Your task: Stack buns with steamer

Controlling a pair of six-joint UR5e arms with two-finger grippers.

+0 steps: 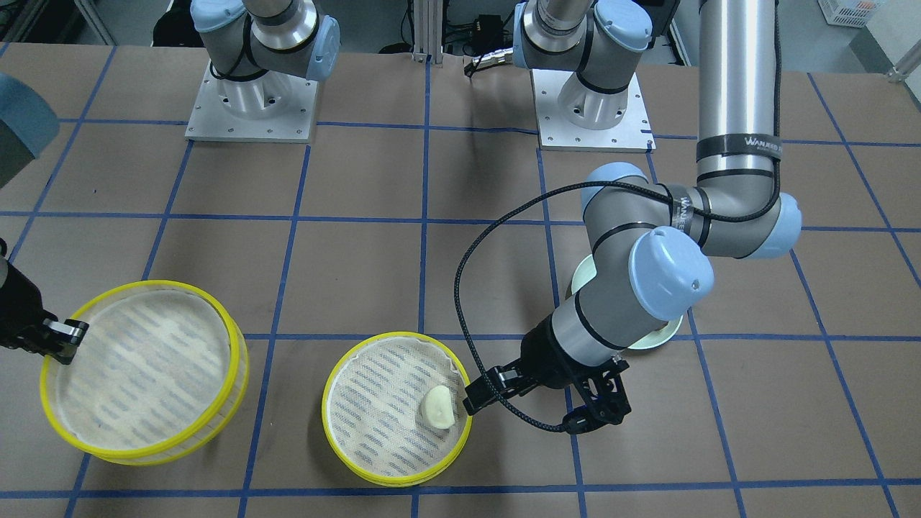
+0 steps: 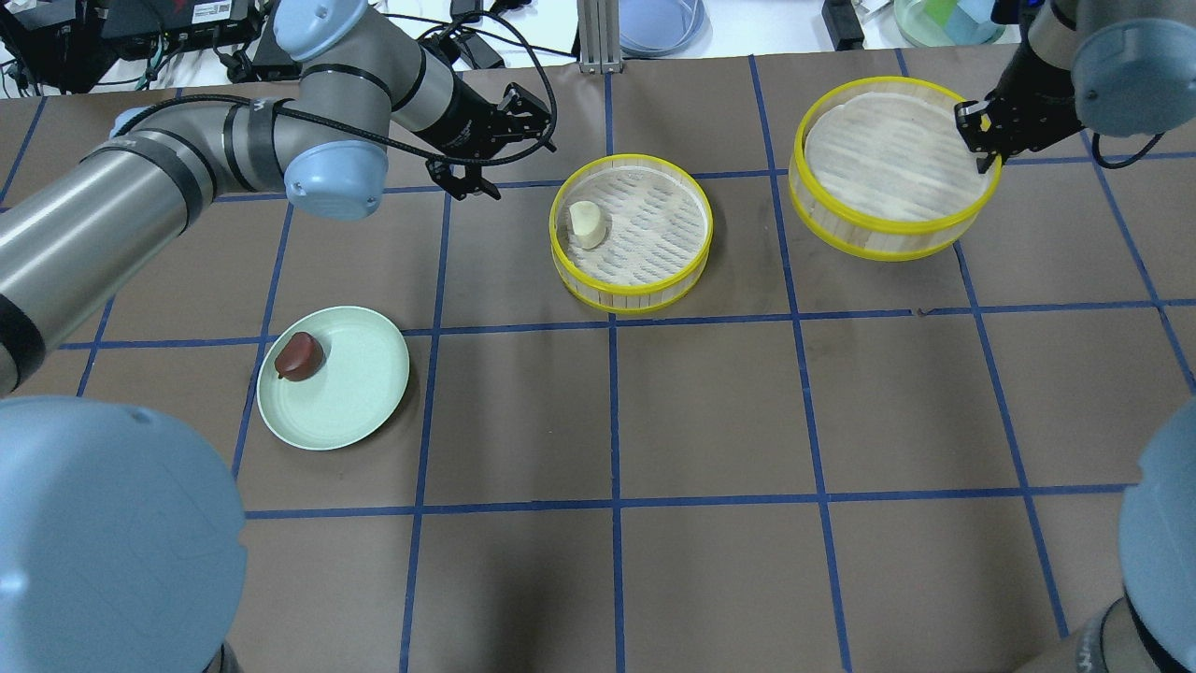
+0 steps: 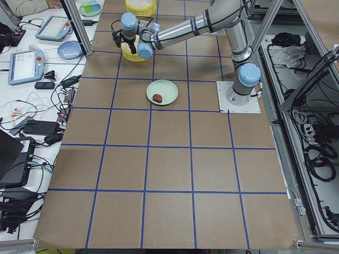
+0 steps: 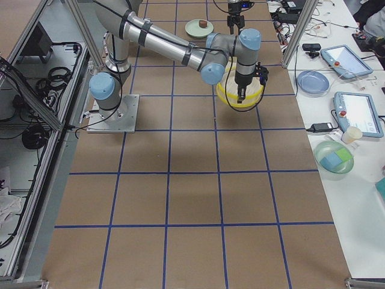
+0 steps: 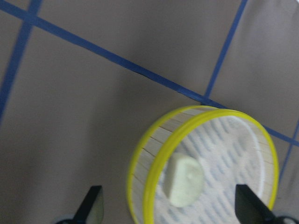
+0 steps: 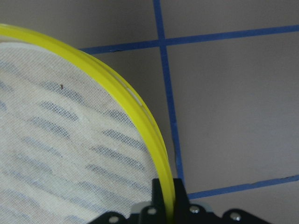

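The cream-white bun (image 2: 587, 224) lies in the middle steamer tray (image 2: 635, 297), near its left rim; it also shows in the front view (image 1: 439, 408) and the left wrist view (image 5: 185, 180). My left gripper (image 2: 488, 140) is open and empty, just left of that tray (image 1: 396, 479). The dark reddish-brown bun (image 2: 299, 355) sits on the pale green plate (image 2: 364, 393). My right gripper (image 2: 976, 140) is shut on the yellow rim (image 6: 131, 100) of the second steamer tray (image 2: 888, 159), which is empty and looks tilted.
The plate (image 1: 662, 338) is mostly hidden under my left arm in the front view. Blue tape lines grid the brown table. Both robot bases (image 1: 252, 101) stand on the robot's side of the table. Bowls and cables lie beyond the far edge.
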